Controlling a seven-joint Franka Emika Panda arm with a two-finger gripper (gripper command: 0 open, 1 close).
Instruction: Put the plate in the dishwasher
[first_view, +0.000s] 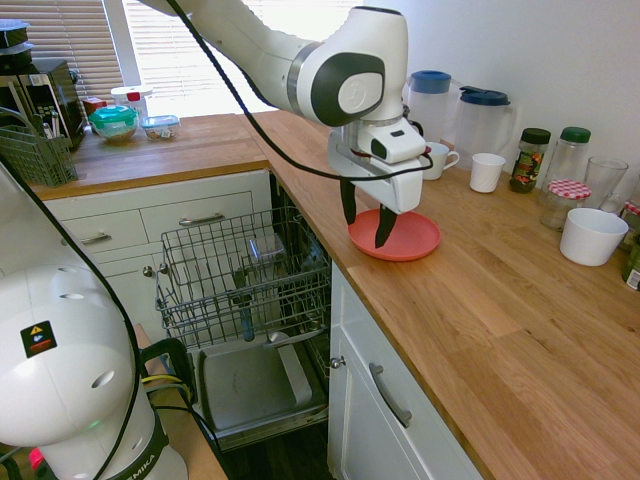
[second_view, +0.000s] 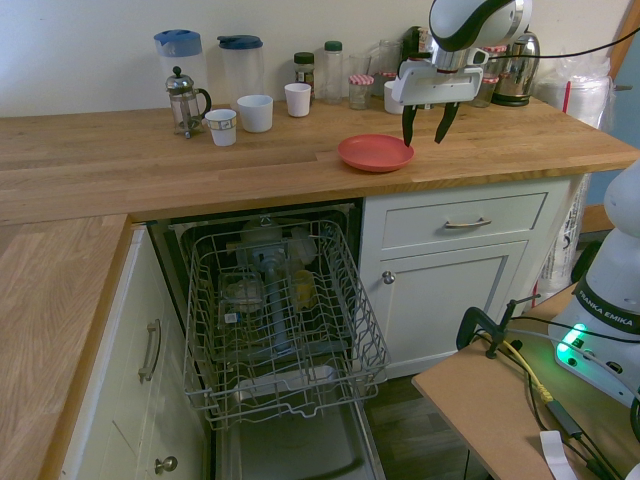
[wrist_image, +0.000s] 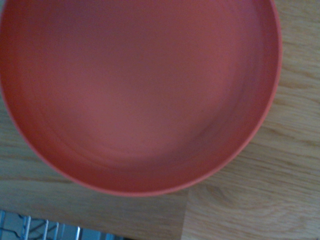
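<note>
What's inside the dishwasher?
The dishwasher's wire rack is pulled out; toward the back sit a yellowish item and a clear container. The wires hide much of what lies lower, so I can't name it.

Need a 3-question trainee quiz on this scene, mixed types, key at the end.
1. True or false: the red plate is already in the dishwasher rack.
2. Multiple choice: how does the claw stand? a) shut on a white cup b) open, holding nothing c) inside the rack
3. Fill in: the lid on the French press's neighbouring tall pitcher, at the far end of the row of containers by the wall, is coloured ____.

Key: 1 false; 2 b; 3 blue.
</note>
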